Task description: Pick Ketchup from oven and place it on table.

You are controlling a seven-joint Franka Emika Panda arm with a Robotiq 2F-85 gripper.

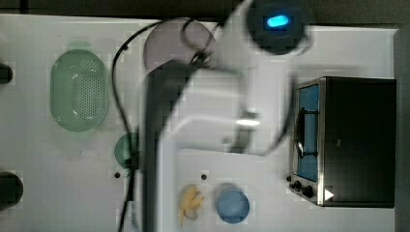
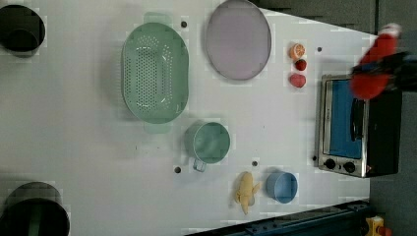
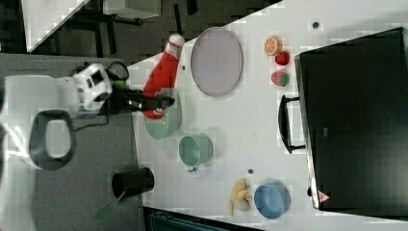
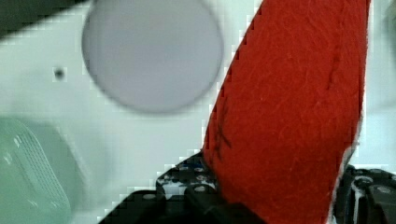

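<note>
I am seeing the gripper (image 3: pixel 155 103) pinching the Ketchup (image 3: pixel 161 77) near its base, with the jaws closed on the red body from both sides. In the right view the bottle is hanging in the air, tilted, its white cap pointing toward the purple plate (image 3: pixel 216 61), and it is appearing over the green colander (image 3: pixel 169 122) at the table's (image 3: pixel 260 134) edge. In the left view I am finding the same red bottle (image 2: pixel 374 66) in front of the oven's (image 2: pixel 356 125) upper corner, so I cannot tell exactly above which place it is. In the wrist view the bottle (image 4: pixel 292 112) is standing close to the camera between the dark fingers (image 4: pixel 198 193), and behind it the plate (image 4: pixel 152 53) and the colander (image 4: pixel 30 172) are lying on the white top.

The oven door is looking closed, its blue glass and dark handle facing the table. The green cup (image 3: pixel 195 150), the banana (image 3: pixel 239 195) and the blue bowl (image 3: pixel 272 201) are sitting well apart from the bottle, and the small fruits (image 3: pixel 279 60) are lying between the plate and the oven
</note>
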